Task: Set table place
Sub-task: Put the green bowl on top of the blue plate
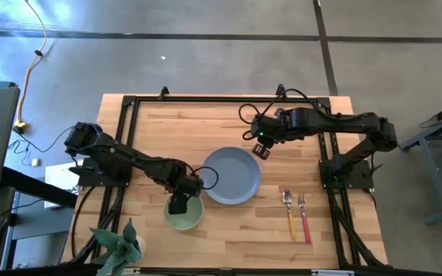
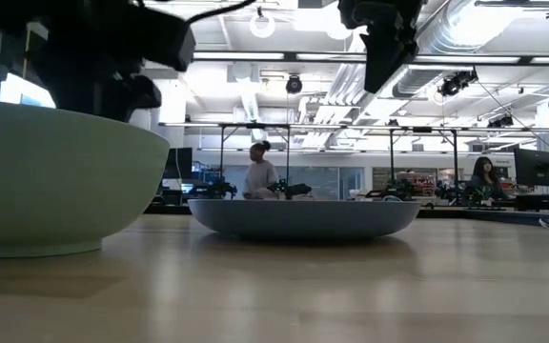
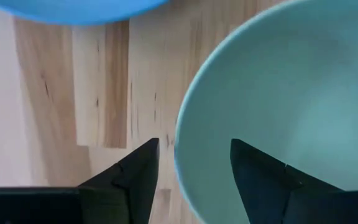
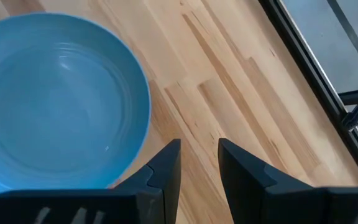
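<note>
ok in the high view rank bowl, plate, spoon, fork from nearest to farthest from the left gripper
From the left gripper:
1. Bowl, directly under it, fingers straddling the rim.
2. Plate, just beyond, mid-table.
3. Spoon, right of the plate.
4. Fork, beside the spoon, farther right.

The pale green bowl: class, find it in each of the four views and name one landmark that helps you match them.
High view: the pale green bowl sits low, left of centre, under the left gripper.
Low view: the bowl fills the left edge.
Left wrist view: the bowl fills the right side, its rim between the fingers.
Right wrist view: not in it.
Shared landmark: the grey-blue plate, beside the bowl.
</note>
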Robot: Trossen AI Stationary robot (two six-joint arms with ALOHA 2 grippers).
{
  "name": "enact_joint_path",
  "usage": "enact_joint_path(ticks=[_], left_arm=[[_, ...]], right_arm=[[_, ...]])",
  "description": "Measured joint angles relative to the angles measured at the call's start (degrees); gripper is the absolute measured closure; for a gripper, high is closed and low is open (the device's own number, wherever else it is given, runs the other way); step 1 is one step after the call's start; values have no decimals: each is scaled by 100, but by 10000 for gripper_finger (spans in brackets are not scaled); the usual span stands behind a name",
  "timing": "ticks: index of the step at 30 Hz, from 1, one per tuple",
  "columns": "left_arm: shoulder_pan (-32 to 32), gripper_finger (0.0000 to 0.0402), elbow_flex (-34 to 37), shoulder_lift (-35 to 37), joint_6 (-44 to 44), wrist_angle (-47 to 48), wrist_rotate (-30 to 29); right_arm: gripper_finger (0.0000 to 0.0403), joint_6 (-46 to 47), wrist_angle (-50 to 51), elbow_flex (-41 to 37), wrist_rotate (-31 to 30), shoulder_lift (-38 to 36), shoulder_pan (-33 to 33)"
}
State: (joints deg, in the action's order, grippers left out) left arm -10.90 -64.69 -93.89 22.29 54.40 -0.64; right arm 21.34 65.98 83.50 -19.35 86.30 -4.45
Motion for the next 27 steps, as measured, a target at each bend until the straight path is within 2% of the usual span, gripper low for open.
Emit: enact_joint_path(ticks=[8,17,21,25,27], left_arm=[[7,215,432,2,100,-529,1],[7,225,793,2,351,-677,22],[6,272,814,2,370,-709,24],[7,363,814,2,365,-709,182],[11,389,804,16,349,-758,372]], right_arm=[[304,65,-41,0,-26,-151,2],[304,170,-66,0,-65,-168,2],[304,267,-66,0,-188,-168,2],[304,313,-66,0,-192,-168,2],[304,368,-66,0,-192,-168,2]])
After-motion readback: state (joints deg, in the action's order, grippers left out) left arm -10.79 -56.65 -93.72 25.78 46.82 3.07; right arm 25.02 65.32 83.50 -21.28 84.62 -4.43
